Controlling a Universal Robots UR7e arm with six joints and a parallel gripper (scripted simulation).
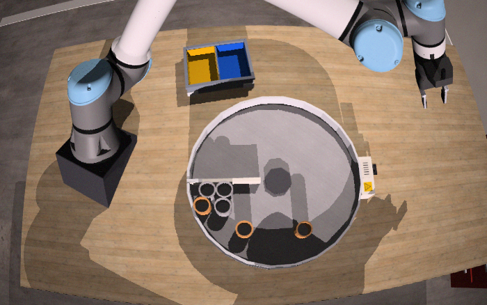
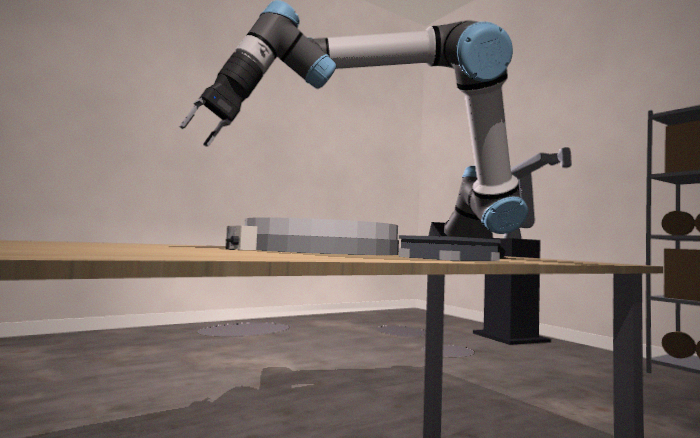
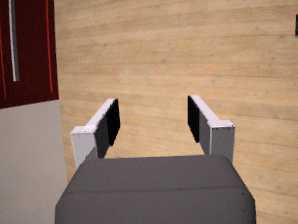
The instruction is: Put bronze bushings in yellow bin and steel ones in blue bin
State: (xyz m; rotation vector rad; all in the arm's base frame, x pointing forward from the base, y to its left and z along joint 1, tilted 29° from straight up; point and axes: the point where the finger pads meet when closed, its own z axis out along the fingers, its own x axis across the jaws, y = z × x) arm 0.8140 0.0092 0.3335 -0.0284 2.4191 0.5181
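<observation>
Bushings ride on the turntable, all in its half away from the bins. Two bronze bushings sit apart near that rim. A third bronze bushing touches a cluster of three steel bushings beside the white bar. Beyond the turntable stand the yellow bin and blue bin, joined. The gripper hangs high above the table, off the turntable's side, fingers spread wide, holding nothing.
</observation>
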